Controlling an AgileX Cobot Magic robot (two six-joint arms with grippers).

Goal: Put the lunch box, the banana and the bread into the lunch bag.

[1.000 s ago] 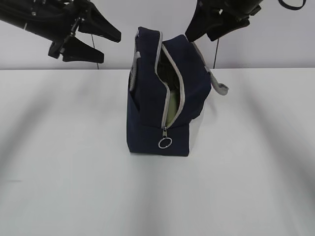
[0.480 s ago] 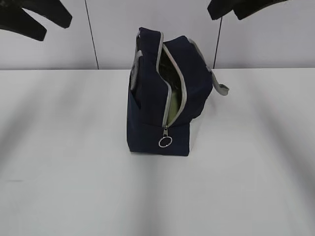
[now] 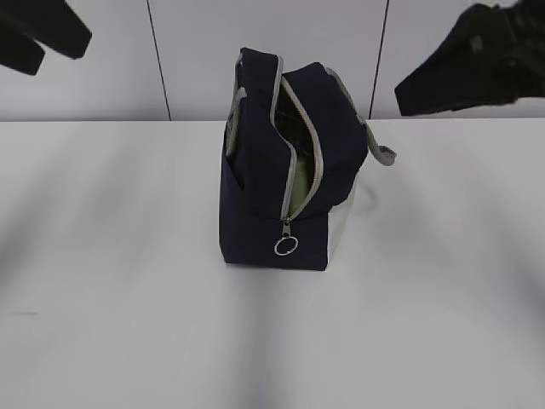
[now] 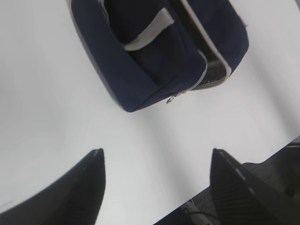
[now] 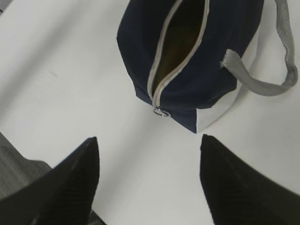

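The navy lunch bag [image 3: 272, 183] stands on the white table [image 3: 119, 307] with its grey zipper open along the top and its ring pull [image 3: 286, 247] low on the near end. A strip of sage green [image 3: 294, 192] shows in the gap, apparently the lunch box lid. The banana and the bread are hidden. My left gripper [image 3: 64, 49] hangs high at the far left, my right gripper [image 3: 417, 92] high at the right, both away from the bag. From the wrists, the left gripper [image 4: 157, 154] and right gripper [image 5: 149, 140] stand open and hold nothing, each looking down on the lunch bag [image 4: 154, 56] [image 5: 187, 61].
A grey strap handle [image 5: 262, 82] loops out from the bag's right side, and another strap [image 4: 147, 33] crosses its left side. A grey wall with dark vertical seams [image 3: 157, 60] rises behind the table. The table's edge [image 4: 243, 164] runs behind the bag.
Both grippers have pulled up and outward from beside the bag's top. The left one moved toward the upper left corner, the right one swung out to the right. The bag stayed put.
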